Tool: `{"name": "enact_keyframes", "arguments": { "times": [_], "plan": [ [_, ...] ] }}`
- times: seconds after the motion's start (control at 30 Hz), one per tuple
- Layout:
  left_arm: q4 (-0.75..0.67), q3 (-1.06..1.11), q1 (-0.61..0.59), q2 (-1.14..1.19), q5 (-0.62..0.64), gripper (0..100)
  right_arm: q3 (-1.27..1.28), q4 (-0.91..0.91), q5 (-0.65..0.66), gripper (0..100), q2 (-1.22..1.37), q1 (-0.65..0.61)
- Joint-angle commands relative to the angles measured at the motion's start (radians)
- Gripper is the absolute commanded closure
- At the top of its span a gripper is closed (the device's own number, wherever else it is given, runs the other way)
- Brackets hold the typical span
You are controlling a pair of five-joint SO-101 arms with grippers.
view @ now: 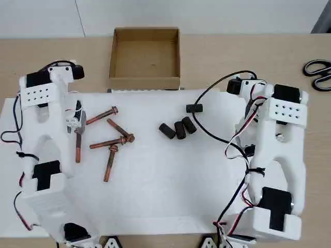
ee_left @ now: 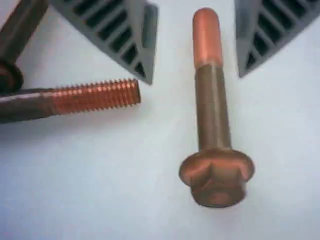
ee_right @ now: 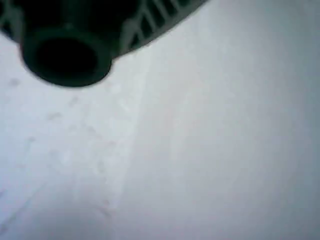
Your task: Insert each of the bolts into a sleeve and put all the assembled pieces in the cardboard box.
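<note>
My left gripper [ee_left: 194,72] is open, its grey fingers [ee_left: 125,35] on either side of a copper bolt [ee_left: 212,115] that lies on the white foam mat [view: 155,175]. In the high view this gripper [view: 78,125] is at the mat's left, over that bolt [view: 78,144]. Several more bolts [view: 107,143] lie just to its right. Three black sleeves [view: 179,129] are grouped mid-mat and one sleeve [view: 194,108] lies apart. My right gripper [view: 249,147] is shut on another black sleeve [ee_right: 67,57], held just above the mat. The cardboard box [view: 146,77] stands open at the back.
Scissors [view: 318,72] lie on the wooden table at the far right. Black cables [view: 212,137] trail from the right arm across the mat toward the lone sleeve. A threaded bolt [ee_left: 75,97] lies close beside the left fingers.
</note>
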Motion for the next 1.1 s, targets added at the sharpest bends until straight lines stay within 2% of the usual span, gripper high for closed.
{"name": "enact_keyframes", "arguments": {
  "times": [0.0, 0.23, 0.5, 0.83, 1.07],
  "plan": [
    [-0.054, -0.013, -0.005, -0.005, -0.003, 89, -0.003, -0.012, -0.008, 98.6, -0.05, 0.004],
    [-0.104, 0.024, -0.018, 0.097, -0.003, 89, -0.003, -0.012, -0.008, 98.6, -0.05, 0.004],
    [-0.143, 0.048, -0.02, 0.109, -0.003, 89, -0.003, -0.012, -0.008, 98.6, -0.048, 0.004],
    [-0.279, 0.252, -0.009, 0.109, -0.003, 90, -0.003, -0.012, -0.008, 98.6, -0.048, 0.004],
    [-0.256, 0.231, 0.005, 0.098, -0.003, 100, -0.009, -0.01, -0.008, 98.6, -0.054, -0.044]
  ]
}}
